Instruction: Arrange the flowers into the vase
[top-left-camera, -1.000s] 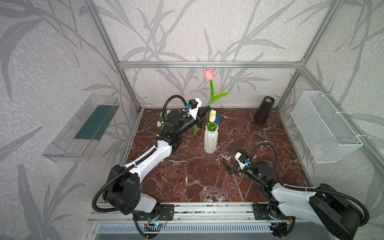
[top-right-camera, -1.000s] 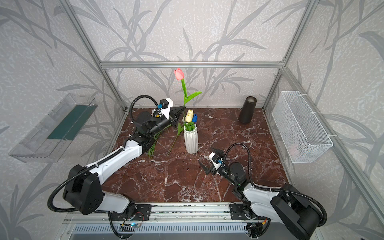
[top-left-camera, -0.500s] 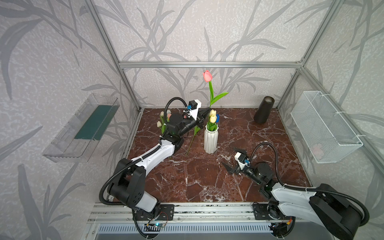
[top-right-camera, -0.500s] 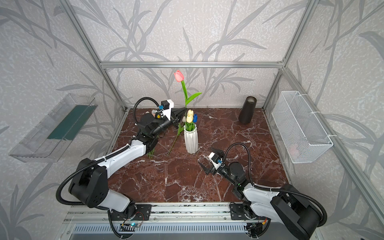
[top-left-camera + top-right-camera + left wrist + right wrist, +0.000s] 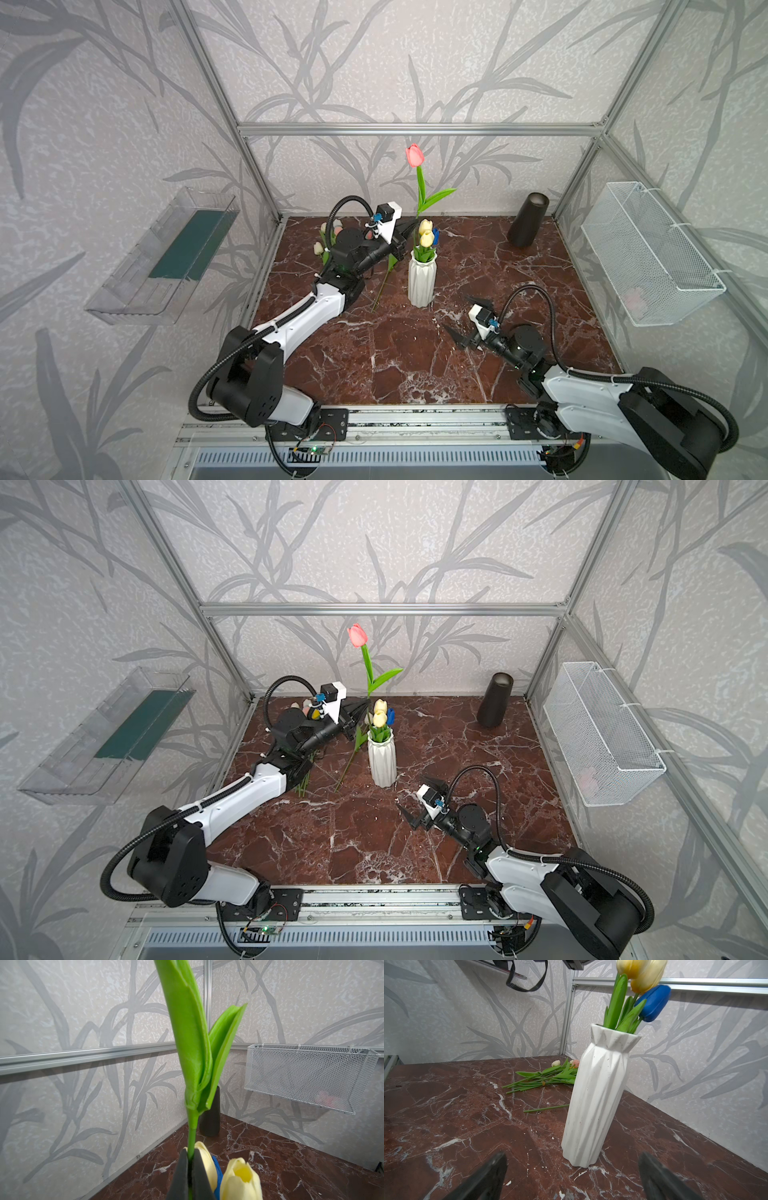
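In both top views the left pincer pinches the pink tulip mid-stem. Its head is high and its stem runs down to the vase's mouth. The insertion step looks to be in hand; next, the stem must be lowered into the vase.

Only the left wrist view shows the jaws pressed onto the stem, with yellow tulips just beyond.

The right wrist view shows the right pincer spread and empty, facing the vase - and the loose flowers on the worktop, half hidden from above.
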